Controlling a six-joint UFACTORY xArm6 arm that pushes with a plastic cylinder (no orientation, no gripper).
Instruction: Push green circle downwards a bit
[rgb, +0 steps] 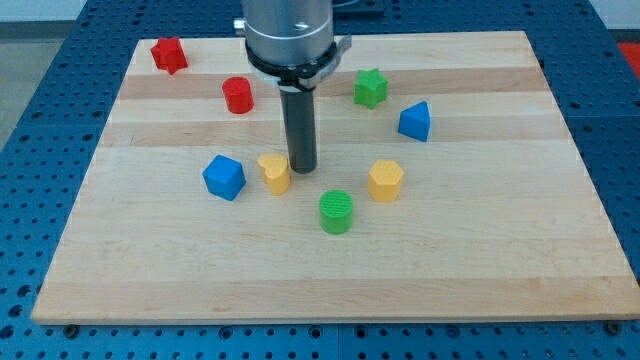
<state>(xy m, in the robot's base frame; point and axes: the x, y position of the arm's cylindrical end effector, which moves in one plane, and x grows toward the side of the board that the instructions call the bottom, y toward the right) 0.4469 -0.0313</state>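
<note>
The green circle (337, 211) is a short green cylinder near the middle of the wooden board (480, 250). My tip (303, 168) is the lower end of a dark rod that comes down from the view's top. It stands above and to the left of the green circle, with a small gap between them. The tip is just right of a yellow block (275, 173) and close to it; I cannot tell if they touch.
A yellow hexagon block (385, 181) sits right of the green circle. A blue block (224, 177) lies at the left, a blue triangular block (415, 122) at the right. A green star (370, 88), a red cylinder (238, 95) and a red star (169, 55) lie toward the top.
</note>
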